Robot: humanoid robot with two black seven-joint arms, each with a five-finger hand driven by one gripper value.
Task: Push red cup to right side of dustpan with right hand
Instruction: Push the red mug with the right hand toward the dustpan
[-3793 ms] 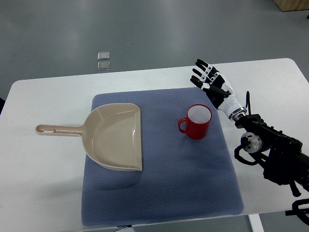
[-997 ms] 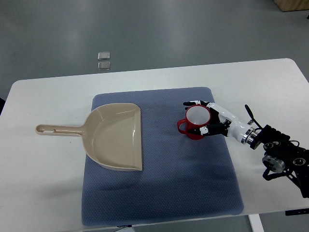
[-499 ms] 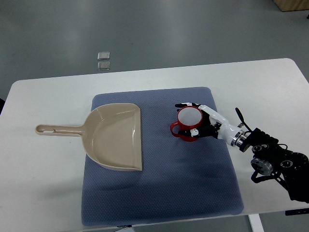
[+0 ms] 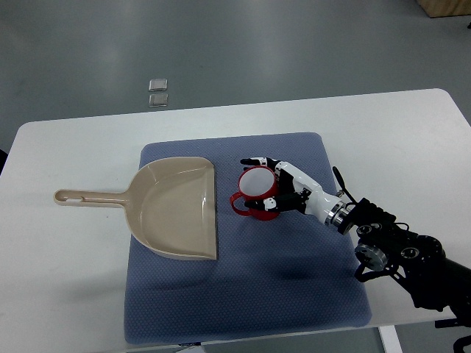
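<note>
A red cup (image 4: 254,193) with a white inside stands upright on the blue mat (image 4: 243,294), a short gap to the right of the beige dustpan's (image 4: 173,206) open edge. Its handle points to the lower left. My right hand (image 4: 276,184) reaches in from the lower right and lies against the cup's right side, fingers curved around its far and near sides. I cannot tell whether the fingers grip the cup or only press on it. The left arm is out of view.
The mat lies on a white table (image 4: 66,294). The dustpan's handle (image 4: 85,197) points left over bare table. Two small clear squares (image 4: 157,91) lie on the floor beyond the table's far edge.
My right hand came down from the mat's far right corner to the cup and has moved it left across the mat, to just right of the dustpan.
</note>
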